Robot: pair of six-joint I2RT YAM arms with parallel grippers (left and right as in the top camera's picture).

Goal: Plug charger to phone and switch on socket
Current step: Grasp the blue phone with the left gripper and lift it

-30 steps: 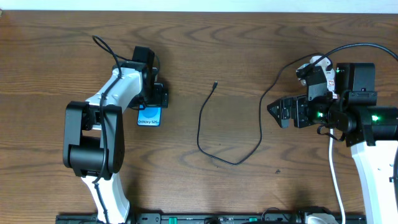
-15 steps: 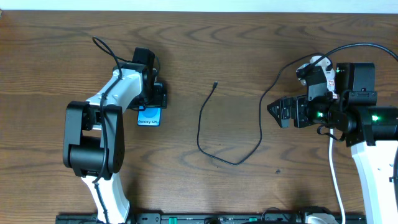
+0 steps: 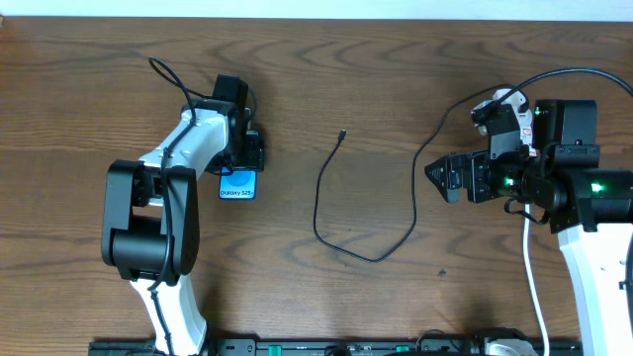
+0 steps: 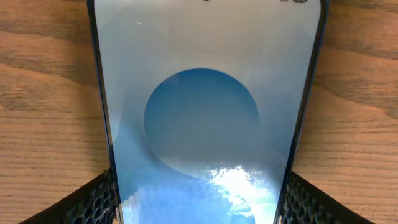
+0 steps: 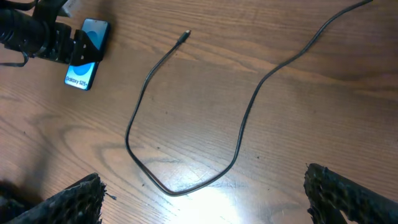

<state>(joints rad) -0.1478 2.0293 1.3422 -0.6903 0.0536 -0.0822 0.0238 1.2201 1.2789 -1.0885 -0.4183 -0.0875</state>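
Overhead: squaring up the phone [image 3: 237, 185] with the left gripper [image 3: 242, 163]. Over the last second, turning it from a slight slant to nearly parallel with the table's sides, and barely shifting it otherwise. By judgement, still arranging the phone for plugging, not yet plugging. Keeping it left of centre, flat, screen up, long axis running near to far, lettered end pointing at the near edge, far end tucked under the gripper. Leaving the charger [image 3: 316, 213] untouched at mid-table, well apart from the phone, small tip [image 3: 341, 134] aiming far and slightly right, loop sagging toward the near edge before climbing to the right arm. Holding the right gripper [image 3: 428, 174] motionless beside that climbing stretch. Showing only a white, red-marked bit of the socket [image 3: 504, 99] at the right arm's far side.

Left wrist: filling the view with the phone [image 4: 205, 112], blue round shape at centre, long axis running straight away from the camera. Closing on its two long edges, meshed pads [image 4: 93, 199] seemingly touching the frame on both sides.

Right wrist: looking down across the table with fingers [image 5: 74, 199] spread wide, gripping nothing. Catching the charger [image 5: 127, 138] in its loop, tip [image 5: 186, 34] pointing toward the far side, and the phone [image 5: 87, 59] beyond it, clamped around its middle.
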